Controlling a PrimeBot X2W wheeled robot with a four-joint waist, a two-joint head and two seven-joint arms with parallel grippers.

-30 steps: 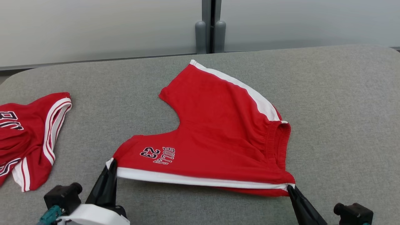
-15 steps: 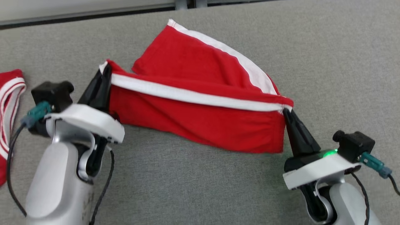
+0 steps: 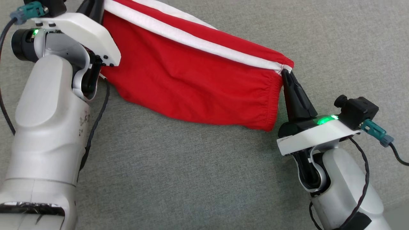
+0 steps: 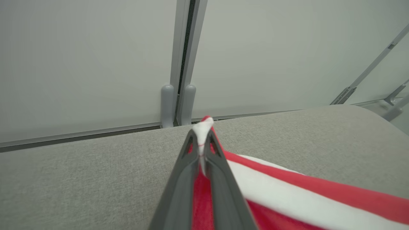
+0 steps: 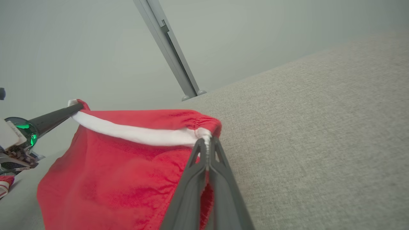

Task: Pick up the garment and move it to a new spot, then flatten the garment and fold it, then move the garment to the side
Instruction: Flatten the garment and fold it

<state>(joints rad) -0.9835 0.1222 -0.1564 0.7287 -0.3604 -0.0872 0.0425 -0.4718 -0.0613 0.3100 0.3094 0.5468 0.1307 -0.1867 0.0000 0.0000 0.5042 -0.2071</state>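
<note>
The garment (image 3: 191, 73) is a pair of red shorts with a white side stripe, stretched between my two grippers and hanging below them over the grey table (image 3: 191, 179). At the head view's top left, my left gripper (image 3: 93, 7) is shut on the leg-hem end of the stripe; in the left wrist view its fingertips (image 4: 201, 142) pinch that white corner of the garment (image 4: 351, 195). My right gripper (image 3: 284, 75) is shut on the waistband corner, with the right wrist view showing the tips (image 5: 207, 142) clamped on the stripe's end of the garment (image 5: 111, 179).
Pale wall panels with two grey posts (image 4: 174, 105) stand behind the table's far edge. A slanted metal strut (image 5: 169, 48) rises beyond the table. A scrap of another red and white garment (image 5: 3, 187) lies at the left, below my left arm (image 5: 19, 134).
The head camera has tilted down. Both grippers have carried the striped edge away over the table, so the shorts went from lying spread out to hanging between them.
</note>
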